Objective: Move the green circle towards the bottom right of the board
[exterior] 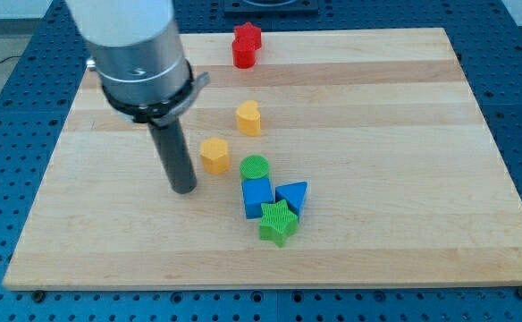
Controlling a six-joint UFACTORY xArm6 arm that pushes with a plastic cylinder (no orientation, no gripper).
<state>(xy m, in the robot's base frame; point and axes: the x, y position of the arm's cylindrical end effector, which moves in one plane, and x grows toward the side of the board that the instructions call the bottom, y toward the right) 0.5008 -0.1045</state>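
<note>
The green circle [254, 166] sits near the middle of the wooden board [404, 134], touching the top of a blue cube [257, 196]. My tip [183, 189] rests on the board to the left of the green circle, about a block's width away from it, below and left of a yellow hexagon [214, 154]. The rod is dark and upright under the grey arm housing [136, 54].
A blue triangle [292, 194] lies right of the blue cube, a green star [278, 222] below them. A yellow heart [248, 117] sits above the green circle. A red star block [246, 44] stands at the board's top edge.
</note>
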